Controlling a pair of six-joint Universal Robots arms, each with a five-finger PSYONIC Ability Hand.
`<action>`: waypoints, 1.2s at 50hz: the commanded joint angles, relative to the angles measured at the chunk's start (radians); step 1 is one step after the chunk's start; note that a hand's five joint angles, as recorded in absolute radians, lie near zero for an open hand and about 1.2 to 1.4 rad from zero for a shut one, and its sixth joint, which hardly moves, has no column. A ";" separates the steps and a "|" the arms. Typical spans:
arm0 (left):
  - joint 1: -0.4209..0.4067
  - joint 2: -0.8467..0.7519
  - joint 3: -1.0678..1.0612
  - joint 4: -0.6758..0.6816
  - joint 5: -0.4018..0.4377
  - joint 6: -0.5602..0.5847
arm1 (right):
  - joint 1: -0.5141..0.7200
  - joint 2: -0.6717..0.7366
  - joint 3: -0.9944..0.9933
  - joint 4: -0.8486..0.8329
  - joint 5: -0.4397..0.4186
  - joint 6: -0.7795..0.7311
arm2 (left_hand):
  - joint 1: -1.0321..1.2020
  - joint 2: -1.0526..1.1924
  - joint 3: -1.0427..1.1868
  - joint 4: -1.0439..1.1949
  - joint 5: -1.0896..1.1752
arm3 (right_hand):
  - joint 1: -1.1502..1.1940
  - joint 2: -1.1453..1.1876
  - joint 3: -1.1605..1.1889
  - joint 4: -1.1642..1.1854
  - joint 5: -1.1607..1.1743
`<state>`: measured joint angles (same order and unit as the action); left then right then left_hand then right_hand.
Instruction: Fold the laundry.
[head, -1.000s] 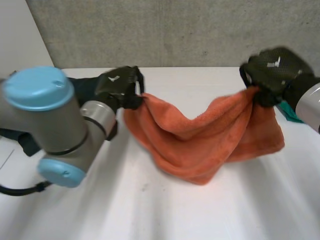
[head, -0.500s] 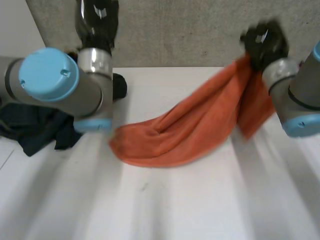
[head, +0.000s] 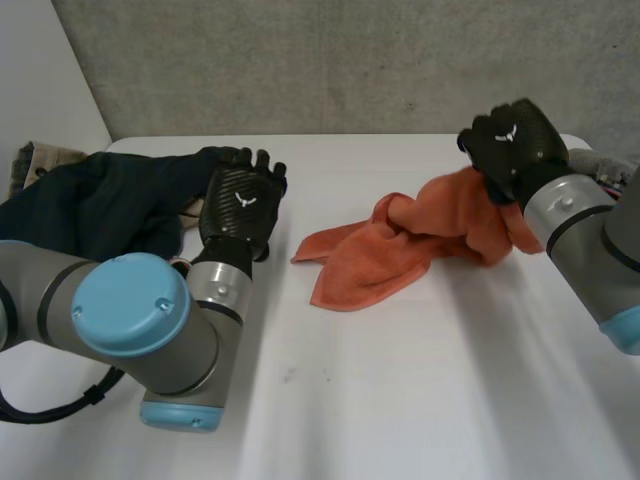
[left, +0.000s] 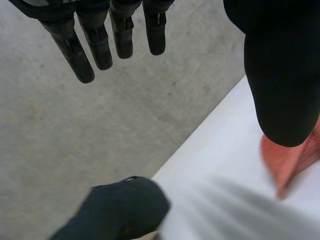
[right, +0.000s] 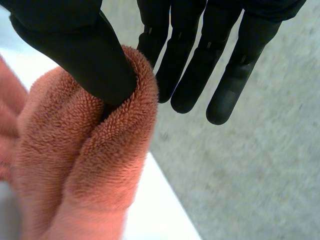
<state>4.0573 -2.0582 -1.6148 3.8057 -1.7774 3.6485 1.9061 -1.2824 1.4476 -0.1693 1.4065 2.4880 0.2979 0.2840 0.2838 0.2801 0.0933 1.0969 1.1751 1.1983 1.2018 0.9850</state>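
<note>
Head view: orange towel (head: 400, 250) lying crumpled on white table (head: 400, 400), centre toward 2 o'clock. Right hand (head: 515, 145) is pinching its 2 o'clock end, holding it slightly raised. Left hand (head: 240, 205) is hovering, dark garment (head: 90, 200) at its 9 o'clock. Left wrist view: fingers (left: 100, 45) hanging straight, grasping nothing, garment lying beyond the fingertips. Right wrist view: right hand (right: 80, 55) is clamping a towel fold between thumb and fingers.

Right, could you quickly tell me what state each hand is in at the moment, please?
Left hand: open, holding nothing.
Right hand: shut on the orange towel, pinched under its thumb.
</note>
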 joint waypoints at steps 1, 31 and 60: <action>0.000 -0.095 0.177 -0.129 0.045 -0.197 | 0.092 -0.170 0.011 0.059 -0.033 0.003 | -0.070 -0.056 -0.056 -0.052 -0.040 | 0.299 0.221 0.198 0.194 0.237; -0.038 -0.355 0.530 -0.429 0.481 -0.671 | 0.146 -0.505 0.074 0.212 -0.199 0.209 | 1.098 1.112 1.112 1.116 1.128 | 0.299 0.221 0.198 0.194 0.237; 0.097 -0.103 0.324 -0.365 0.044 0.212 | -0.029 0.205 -0.188 0.326 -0.026 -0.109 | 1.098 1.112 1.112 1.116 1.128 | 0.299 0.221 0.198 0.194 0.237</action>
<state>4.1778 -2.0330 -1.4540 3.3499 -1.6632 3.7811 1.8114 -1.2069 1.3745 0.3181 1.3485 2.3300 1.0589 1.1890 1.1913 1.1996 0.8913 1.0969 1.1750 1.1983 1.2021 0.9850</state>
